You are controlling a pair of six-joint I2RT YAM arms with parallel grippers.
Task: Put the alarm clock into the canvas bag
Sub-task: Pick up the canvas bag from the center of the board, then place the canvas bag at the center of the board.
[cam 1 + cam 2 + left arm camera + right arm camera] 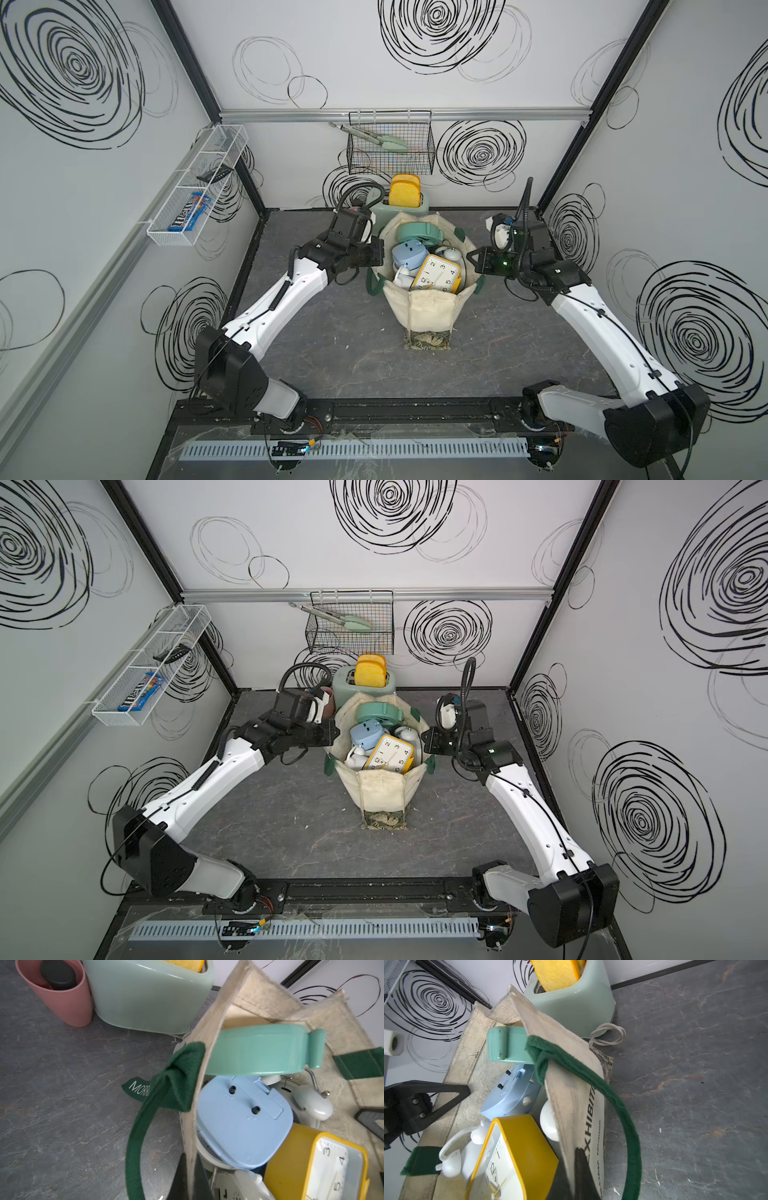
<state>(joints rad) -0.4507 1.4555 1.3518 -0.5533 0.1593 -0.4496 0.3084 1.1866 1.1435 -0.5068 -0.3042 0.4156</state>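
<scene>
The canvas bag [428,309] [382,789] stands upright mid-table with its mouth held wide. Inside, a yellow square alarm clock [438,274] [390,752] lies on top, face up, also visible in the wrist views [291,1159] [525,1147]. Around it are a blue clock [407,255] [239,1122], a mint green one [417,232] and a white twin-bell one [451,254]. My left gripper [379,252] [190,1167] is shut on the bag's left rim. On the opposite side, my right gripper [471,258] [571,1167] is shut on the right rim beside the dark lettering.
A mint toaster [399,203] with yellow toast stands right behind the bag, its cord [608,1034] coiled on the table. A pink cup [62,997] sits beside the toaster. A black wire basket [390,149] with tongs hangs on the back wall, and a white wire shelf [195,187] on the left wall.
</scene>
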